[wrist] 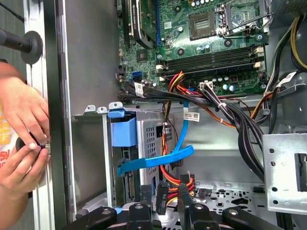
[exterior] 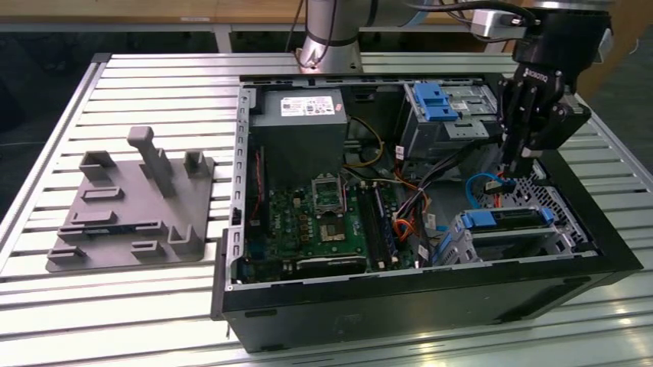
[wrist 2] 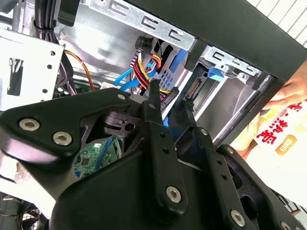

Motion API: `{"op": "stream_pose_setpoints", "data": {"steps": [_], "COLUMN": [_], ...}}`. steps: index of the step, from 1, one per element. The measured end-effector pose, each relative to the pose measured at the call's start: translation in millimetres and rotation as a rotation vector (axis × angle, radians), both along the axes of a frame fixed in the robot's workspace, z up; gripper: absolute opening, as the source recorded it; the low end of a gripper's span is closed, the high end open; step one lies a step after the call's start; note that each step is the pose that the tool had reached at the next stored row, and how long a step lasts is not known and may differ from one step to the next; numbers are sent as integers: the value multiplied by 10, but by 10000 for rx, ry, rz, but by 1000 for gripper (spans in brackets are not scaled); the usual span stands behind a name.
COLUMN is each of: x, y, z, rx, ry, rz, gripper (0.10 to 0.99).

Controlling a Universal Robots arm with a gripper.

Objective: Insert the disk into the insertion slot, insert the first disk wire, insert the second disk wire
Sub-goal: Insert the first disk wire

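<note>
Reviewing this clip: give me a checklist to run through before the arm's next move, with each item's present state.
1. The disk sits in the insertion slot: ok, its blue carrier is inside the cage.
2. The gripper is placed right: ok, it is about level with the case's top rim, beside the slot.
3. The blue wire is plugged into the disk: cannot tell; its end reaches the disk's edge.
4. The red and yellow wires are plugged in: cannot tell.
5. The person's hands are away from the gripper: ok, they are outside the case wall.
</note>
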State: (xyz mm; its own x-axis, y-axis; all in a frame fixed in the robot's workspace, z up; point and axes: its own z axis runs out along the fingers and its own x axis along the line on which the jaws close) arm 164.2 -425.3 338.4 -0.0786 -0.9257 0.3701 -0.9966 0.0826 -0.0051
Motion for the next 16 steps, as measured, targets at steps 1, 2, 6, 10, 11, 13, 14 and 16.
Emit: {"op": "stream_pose_setpoints", "data": {"steps": [1, 2, 6, 10, 11, 13, 14, 16], "x": [0, 1, 7, 11, 11, 12, 12, 12], "y": [0, 0, 0, 0, 0, 0, 0, 0], "z": [-3, -10, -26, -34, -35, -37, -38, -39], "rx": [0, 0, -4, -21, -25, -34, -39, -48], "ry": [0, 0, 7, 18, 21, 27, 29, 35], "rz": [1, 4, 10, 11, 11, 11, 10, 11], "gripper": [333, 271, 165, 165, 165, 165, 165, 165]}}
